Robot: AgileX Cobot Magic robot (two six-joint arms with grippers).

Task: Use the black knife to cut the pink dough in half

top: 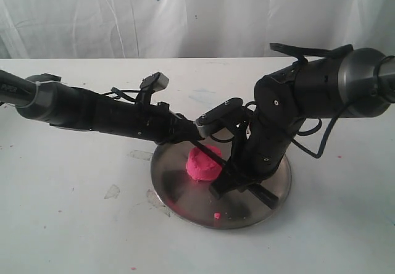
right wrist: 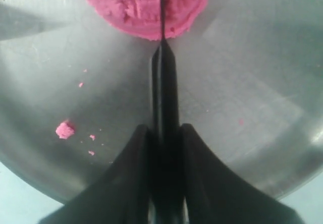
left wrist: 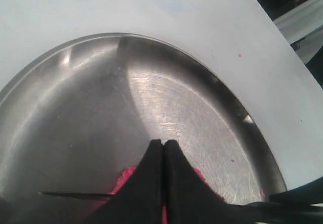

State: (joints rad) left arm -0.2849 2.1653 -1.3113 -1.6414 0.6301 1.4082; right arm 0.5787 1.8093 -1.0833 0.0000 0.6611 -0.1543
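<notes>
black knife [right wrist: 164,82] clamped in right claw [right wrist: 164,129], blade pointing straight ahead across pink dough [right wrist: 131,7] centre; left claw [left wrist: 162,146] pinched shut, empty, over dough.

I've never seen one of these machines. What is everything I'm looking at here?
pink dough: one lump, bright pink, mid-plate, knife blade sunk in it
black knife: one, black, over the plate, blade in the dough
steel plate: one, silver, on the table
pink crumb: one, pink, on the plate near its rim
table: one, white, under the plate
curtain: one, white, behind the table
left pincer: one, black, shut, above the dough
right pincer: one, black, shut on the black knife
</notes>
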